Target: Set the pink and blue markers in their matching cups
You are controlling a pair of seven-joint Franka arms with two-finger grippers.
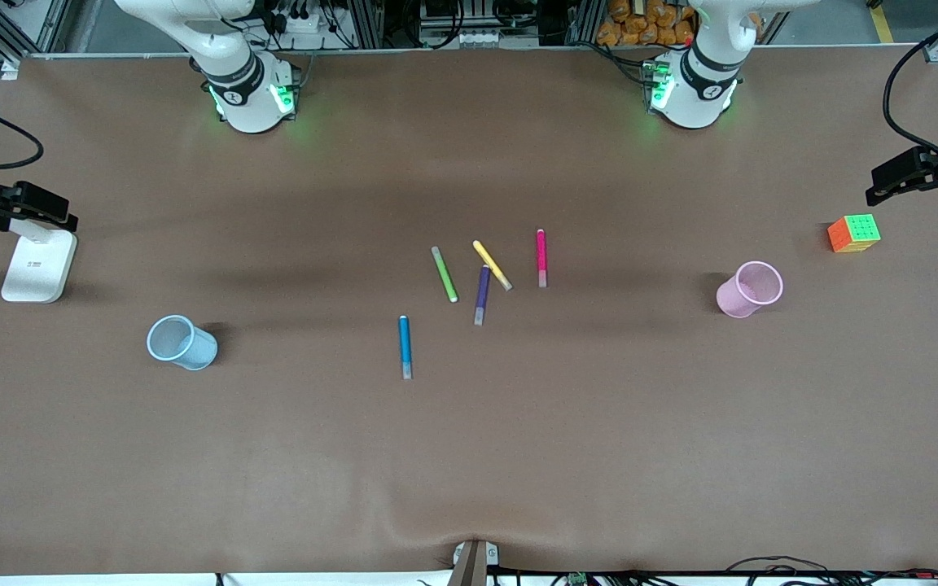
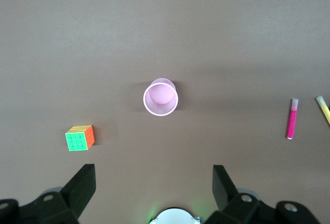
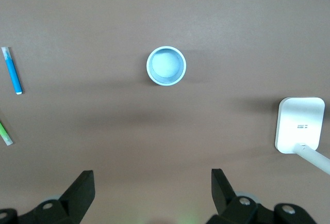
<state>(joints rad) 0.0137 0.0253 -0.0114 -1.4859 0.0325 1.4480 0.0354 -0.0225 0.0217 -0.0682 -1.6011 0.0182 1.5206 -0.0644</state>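
Observation:
The pink marker lies flat near the table's middle. The blue marker lies flat too, nearer the front camera. The pale pink cup stands mouth up toward the left arm's end. At the right arm's end stands the pale blue cup, also mouth up. My left gripper hangs open and empty high over the table near its own base. High up as well, my right gripper is open and holds nothing. Both grippers show in the front view.
Green, yellow and purple markers lie beside the pink one. A colourful cube sits past the pink cup, toward the left arm's end. A white stand base sits at the right arm's end.

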